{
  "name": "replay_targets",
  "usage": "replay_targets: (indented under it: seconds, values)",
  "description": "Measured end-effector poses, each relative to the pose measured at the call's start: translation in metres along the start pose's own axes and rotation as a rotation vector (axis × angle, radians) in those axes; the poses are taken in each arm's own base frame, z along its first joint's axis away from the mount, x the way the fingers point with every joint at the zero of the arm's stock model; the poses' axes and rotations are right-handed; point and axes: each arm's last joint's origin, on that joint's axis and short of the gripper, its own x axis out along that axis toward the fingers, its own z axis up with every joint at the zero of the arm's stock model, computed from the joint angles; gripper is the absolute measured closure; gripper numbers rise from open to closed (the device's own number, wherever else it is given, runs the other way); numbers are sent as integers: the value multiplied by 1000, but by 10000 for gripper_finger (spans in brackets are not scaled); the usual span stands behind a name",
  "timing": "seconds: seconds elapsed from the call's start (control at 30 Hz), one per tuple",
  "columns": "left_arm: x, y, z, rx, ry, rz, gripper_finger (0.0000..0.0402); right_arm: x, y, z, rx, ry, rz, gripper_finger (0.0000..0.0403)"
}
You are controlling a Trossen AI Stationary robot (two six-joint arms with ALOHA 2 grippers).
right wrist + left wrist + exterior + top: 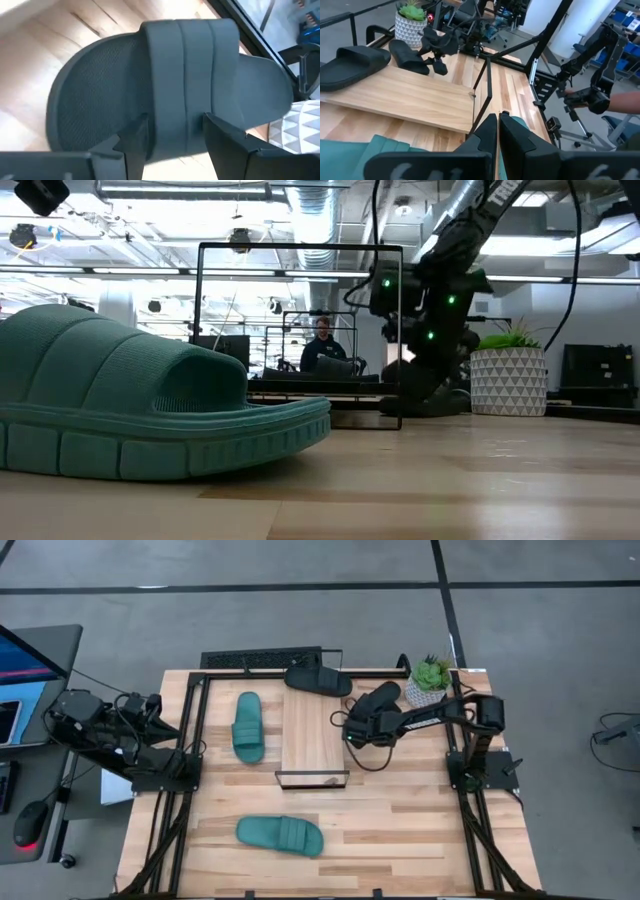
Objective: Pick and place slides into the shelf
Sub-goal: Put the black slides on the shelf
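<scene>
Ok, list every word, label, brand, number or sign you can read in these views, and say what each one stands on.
None can be read for certain.
Left gripper: pale raised characters on its dark housing, cut off at the picture's edge, unreadable.
Monitor screen beside the table: lit, but its content is too small to read.
Black and teal ribbed rubber slides, light-wood shelf plank, white patterned plant pot: no visible lettering.
</scene>
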Motion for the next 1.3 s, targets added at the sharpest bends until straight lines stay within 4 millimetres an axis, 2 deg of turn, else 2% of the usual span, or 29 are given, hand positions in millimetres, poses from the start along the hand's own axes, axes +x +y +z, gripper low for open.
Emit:
replay_targets:
  seconds: [0.1,0.17,0.33,0.37,0.53,0.73,0.97,1.3]
  values:
    - [0,0,0,-5,0,0,395,3,2,-2,4,6,-7,239]
    - [0,0,0,-8,0,1,395,4,2,-2,23,9,-9,262]
    - [0,0,0,-17,0,1,395,1,0,-4,74,50,16,378]
    - [0,0,0,-17,0,1,395,2,-1,-4,79,65,29,387]
    - [0,0,0,-17,1,1,395,2,-1,-5,122,107,71,398]
    - [0,1,-2,-12,17,10,395,-10,-7,-9,99,143,84,400]
    - [0,1,-2,-10,23,13,395,-34,-15,-21,43,209,85,401]
    - [0,1,-2,0,22,14,395,-76,-8,-39,6,170,133,402]
